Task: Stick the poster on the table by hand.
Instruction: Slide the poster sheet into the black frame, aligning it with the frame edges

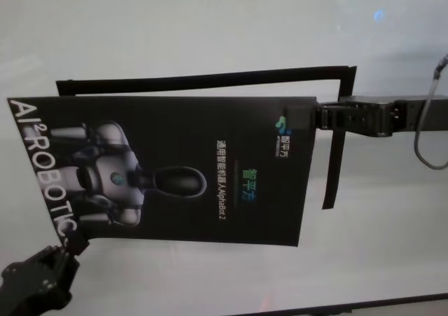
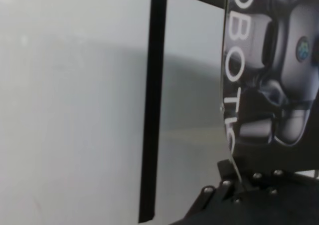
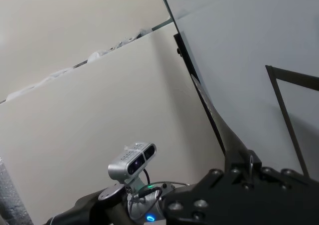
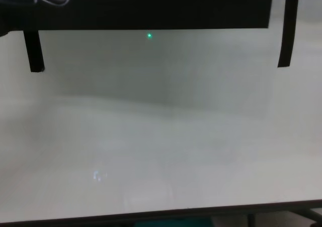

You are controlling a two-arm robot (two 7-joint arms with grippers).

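Observation:
The poster (image 1: 196, 169) is a black glossy sheet with white lettering and a grey-white robot picture. It is held flat above the white table (image 1: 210, 29). My left gripper (image 1: 75, 244) is shut on the poster's near left corner, and the left wrist view shows the sheet's edge (image 2: 234, 150) running into the fingers (image 2: 227, 185). My right gripper (image 1: 316, 116) is shut on the poster's right edge near its far corner. In the right wrist view the sheet shows edge-on (image 3: 209, 110) above that gripper (image 3: 249, 167). The chest view shows only the near part of the poster's printed face.
Narrow black tape strips lie on the table, one along the back (image 1: 203, 80) and one down the right side (image 1: 337, 148). The chest view shows two strip ends (image 4: 34, 51) (image 4: 286, 30). A grey cable (image 1: 423, 141) loops off the right arm. The table's dark front edge (image 4: 201, 210) runs nearest me.

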